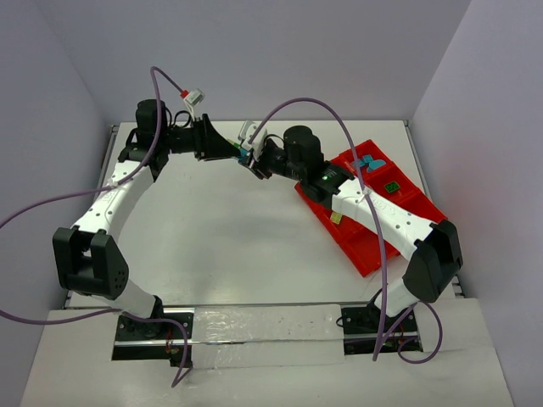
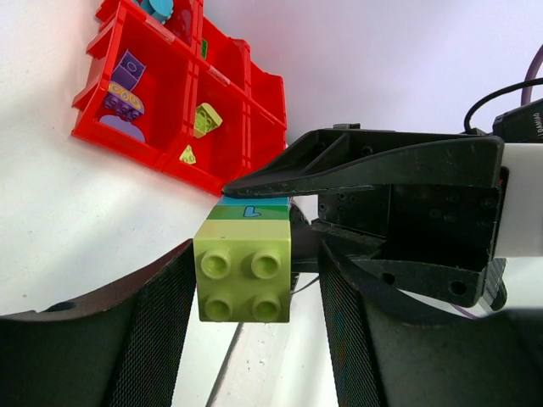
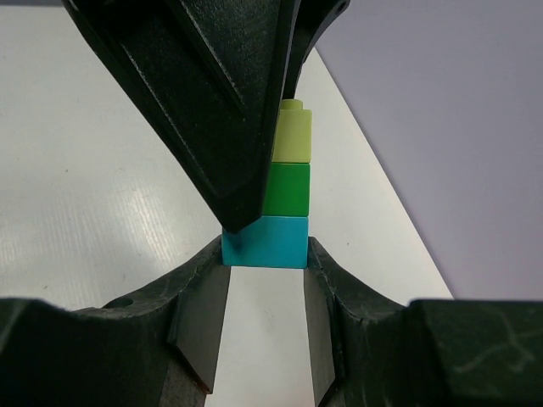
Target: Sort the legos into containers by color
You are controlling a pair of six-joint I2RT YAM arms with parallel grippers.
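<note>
Noting the three-brick stack point(image 3: 284, 199) held in the air left of the red tray point(image 1: 366, 254), we see the right gripper point(image 3: 265, 254) clamped on its cyan end and the left gripper point(image 2: 254, 271) straddling the lime end, grip unconfirmed, long axis running gripper to gripper

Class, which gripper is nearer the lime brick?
Left. The left gripper flanks the lime brick; the right gripper clamps the cyan brick at the stack's other end.

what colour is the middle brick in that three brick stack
Green: the middle brick of the stack, clearest in the right wrist view.
</note>
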